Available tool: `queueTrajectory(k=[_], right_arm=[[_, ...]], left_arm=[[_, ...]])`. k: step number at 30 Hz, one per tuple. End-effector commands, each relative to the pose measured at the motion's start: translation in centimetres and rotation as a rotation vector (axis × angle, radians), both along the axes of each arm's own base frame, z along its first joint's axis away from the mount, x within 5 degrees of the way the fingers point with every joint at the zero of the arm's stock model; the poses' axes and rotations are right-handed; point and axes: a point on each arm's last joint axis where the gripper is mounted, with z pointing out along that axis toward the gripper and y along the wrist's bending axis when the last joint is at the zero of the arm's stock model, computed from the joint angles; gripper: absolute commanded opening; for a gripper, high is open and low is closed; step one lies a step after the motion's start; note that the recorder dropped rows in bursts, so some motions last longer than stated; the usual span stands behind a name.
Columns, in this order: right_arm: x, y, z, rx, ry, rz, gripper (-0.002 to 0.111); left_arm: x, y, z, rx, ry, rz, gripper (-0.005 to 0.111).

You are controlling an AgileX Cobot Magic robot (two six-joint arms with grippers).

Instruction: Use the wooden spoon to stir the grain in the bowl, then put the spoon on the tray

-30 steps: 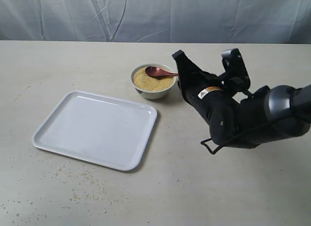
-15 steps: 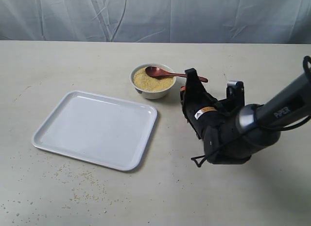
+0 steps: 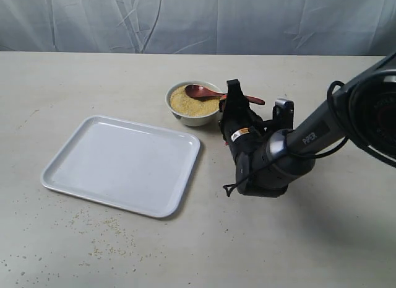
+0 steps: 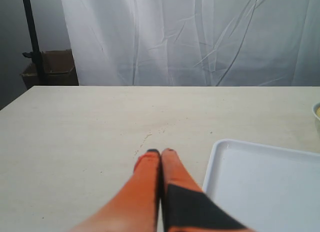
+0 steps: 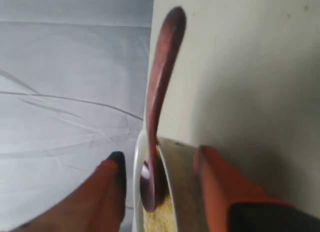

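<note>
Two orange fingers of the right end effector (image 5: 160,157) stand well apart, one on either side of the spoon (image 5: 159,82) handle, gripping nothing. The left end effector (image 4: 161,153) is pressed closed and empty beside the tray (image 4: 260,177). I'd say stirring and placing both remain. The spoon's head lies on the grain (image 3: 181,102) in the bowl (image 3: 192,119), its handle propped over the rim, running sideways across the desk (image 3: 309,238) and pointing away from the tray.
</note>
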Motion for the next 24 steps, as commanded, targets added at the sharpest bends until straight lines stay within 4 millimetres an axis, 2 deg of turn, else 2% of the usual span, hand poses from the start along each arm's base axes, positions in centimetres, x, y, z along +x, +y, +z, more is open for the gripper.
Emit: queueTrajectory(k=[1,9,17,20,24], right_arm=[[1.5,-1.3,-0.2,-0.020,-0.036,-0.023,0.045],[2.7,-3.1,-0.4,-0.035,-0.028,-0.043,0.045],[4.0,-1.9,0.7,-0.017,-0.064,0.009,0.045],[4.1,-2.0,0.8,-0.033,-0.069,-0.003,0.034],[4.1,-2.2,0.4,-0.038,-0.027,-0.025,0.007]], left_arm=[[0.0,0.0,-0.1,-0.001,-0.005,0.001,0.000],[0.0,0.0,-0.1,-0.001,-0.005,0.001,0.000],[0.0,0.0,-0.1,-0.001,-0.005,0.001,0.000],[0.0,0.0,-0.1,-0.001,-0.005,0.001,0.000],[0.0,0.0,-0.1,-0.001,-0.005,0.001,0.000]])
